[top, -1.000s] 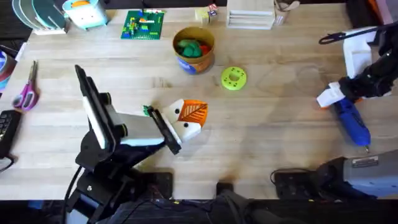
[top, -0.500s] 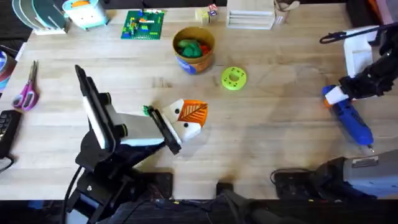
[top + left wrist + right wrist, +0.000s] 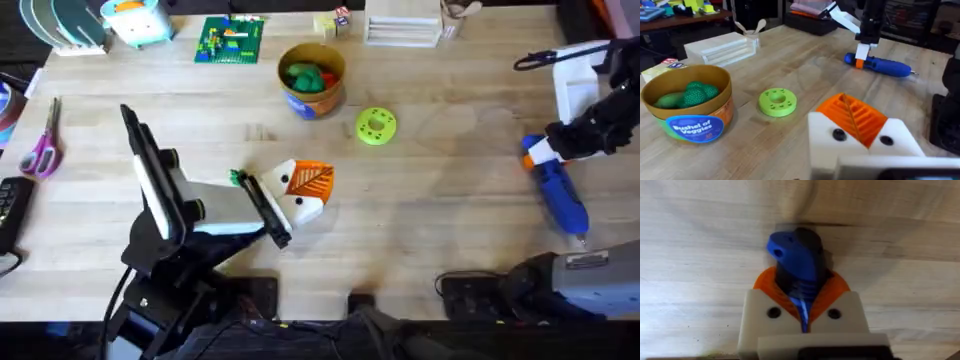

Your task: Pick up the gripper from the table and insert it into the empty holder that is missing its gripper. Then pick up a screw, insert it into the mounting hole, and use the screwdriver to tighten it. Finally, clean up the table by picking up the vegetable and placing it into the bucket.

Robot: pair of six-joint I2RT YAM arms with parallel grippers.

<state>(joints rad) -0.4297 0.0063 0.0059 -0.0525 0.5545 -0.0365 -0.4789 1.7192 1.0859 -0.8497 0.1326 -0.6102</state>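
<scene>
The blue screwdriver lies on the table at the far right, with its metal tip toward the front edge. My right gripper is shut on its rear end; in the right wrist view the orange pads clamp the blue body. The tan bucket with a blue band stands at the back centre, and a green vegetable lies inside it. My left gripper rests shut near the table's middle with nothing between its white and orange fingers. The loose gripper piece, the holder and the screw are out of view.
A lime-green disc with holes sits just right of the bucket. Purple scissors lie at the left edge. A green brick plate and a pale slatted box stand along the back. Bare wood lies between the two grippers.
My right gripper has shifted slightly right along the screwdriver's rear end, and the screwdriver's tip has swung a little to the left. The left arm has not moved.
</scene>
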